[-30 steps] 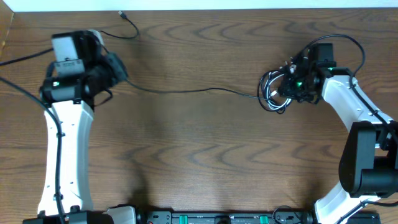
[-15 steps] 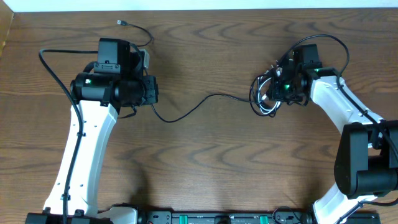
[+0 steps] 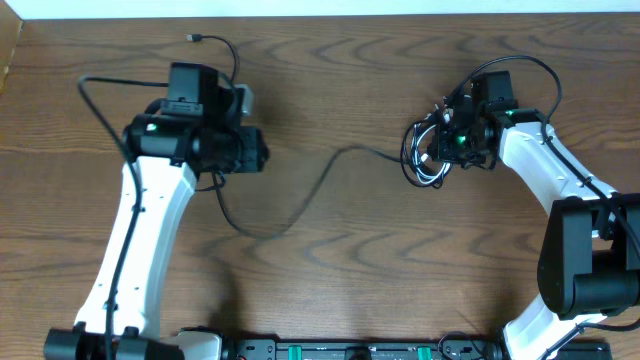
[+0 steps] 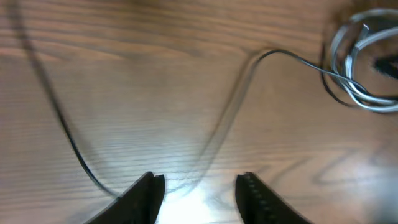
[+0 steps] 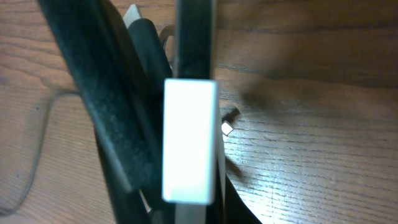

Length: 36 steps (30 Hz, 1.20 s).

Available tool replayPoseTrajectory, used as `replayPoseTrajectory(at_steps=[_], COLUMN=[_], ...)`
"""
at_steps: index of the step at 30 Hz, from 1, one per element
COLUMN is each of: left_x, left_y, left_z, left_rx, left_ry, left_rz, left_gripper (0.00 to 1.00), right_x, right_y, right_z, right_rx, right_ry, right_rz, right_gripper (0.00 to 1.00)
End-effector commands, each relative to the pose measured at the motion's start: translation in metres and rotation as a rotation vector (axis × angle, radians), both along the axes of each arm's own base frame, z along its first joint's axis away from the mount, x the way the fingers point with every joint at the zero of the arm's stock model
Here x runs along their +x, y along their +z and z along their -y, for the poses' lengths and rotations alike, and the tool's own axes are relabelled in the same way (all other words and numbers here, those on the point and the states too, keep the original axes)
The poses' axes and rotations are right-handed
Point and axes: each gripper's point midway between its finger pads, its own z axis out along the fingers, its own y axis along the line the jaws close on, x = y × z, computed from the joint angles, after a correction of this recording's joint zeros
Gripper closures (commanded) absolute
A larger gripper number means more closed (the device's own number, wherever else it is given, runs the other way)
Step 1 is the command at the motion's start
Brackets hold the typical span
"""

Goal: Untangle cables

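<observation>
Left wrist view: the left gripper (image 4: 199,182) hangs well above the table (image 4: 155,62), its 2 fingers spread with only bare wood between them. 1 black cable (image 4: 62,124) sweeps down from the upper left to just beside the left finger. It then rises, blurred, toward the coiled cables (image 4: 360,68) at the right edge. Overhead, that cable sags in a U between the 2 arms and joins the coil. A small plug (image 3: 191,38) lies near the far edge, beside the left arm. The right gripper (image 3: 448,145) sits against the coil of black and white loops. Its wrist camera is filled by dark shapes and a white block (image 5: 189,140), but the gripper is clamped on the coil.
</observation>
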Motion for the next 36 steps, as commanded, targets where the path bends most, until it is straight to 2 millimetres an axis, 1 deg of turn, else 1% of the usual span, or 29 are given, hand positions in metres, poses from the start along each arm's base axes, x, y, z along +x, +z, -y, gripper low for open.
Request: replayPoseTrajectory(at_steps=[1, 2, 4, 8, 13, 16, 18, 20, 23, 27, 32, 34, 36], left_x=[-0.009, -0.009, -0.007, 0.002, 0.017, 0.022, 0.022, 0.021, 0.021, 0.018, 0.017, 0.018, 0.016], left_y=[-0.011, -0.012, -0.017, -0.029, -0.050, -0.066, -0.075, -0.080, -0.082, -0.079, -0.080, -0.082, -0.083], left_z=[0.034, 0.042, 0.054, 0.074, 0.098, 0.107, 0.108, 0.109, 0.109, 0.115, 0.126, 0.135, 0.138], left_rx=[-0.074, -0.080, -0.075, -0.076, -0.078, -0.077, -0.075, -0.077, -0.081, -0.116, -0.118, -0.118, -0.113], left_ry=[-0.204, -0.248, -0.311, -0.364, -0.416, -0.432, -0.434, -0.434, -0.429, -0.446, -0.511, -0.535, -0.563], left_rz=[-0.022, -0.014, 0.000, 0.012, 0.028, 0.014, -0.010, -0.025, -0.035, -0.037, -0.007, 0.007, 0.020], left_gripper=[0.47, 0.43, 0.38, 0.37, 0.37, 0.37, 0.37, 0.37, 0.37, 0.37, 0.37, 0.37, 0.37], right_x=[-0.002, -0.002, -0.002, -0.003, -0.010, -0.015, -0.018, -0.021, -0.027, -0.034, -0.036, -0.036, -0.036], right_y=[0.001, 0.001, 0.001, 0.000, -0.001, 0.003, 0.013, 0.019, 0.029, 0.038, 0.035, 0.030, 0.029], right_z=[-0.006, -0.006, -0.006, -0.006, -0.007, -0.019, -0.035, -0.043, -0.057, -0.066, -0.062, -0.058, -0.056], right_rx=[0.020, 0.020, 0.020, 0.020, 0.029, 0.097, 0.194, 0.254, 0.344, 0.425, 0.418, 0.383, 0.373], right_ry=[0.026, 0.026, 0.026, 0.026, 0.030, 0.062, 0.122, 0.146, 0.204, 0.224, 0.208, 0.196, 0.192], right_rz=[0.002, 0.002, 0.002, -0.006, -0.036, -0.047, -0.037, -0.038, -0.031, -0.055, -0.075, -0.081, -0.086], right_gripper=[0.98, 0.98, 0.98, 0.98, 0.99, 0.99, 0.99, 0.99, 0.99, 0.99, 0.99, 0.99, 0.99])
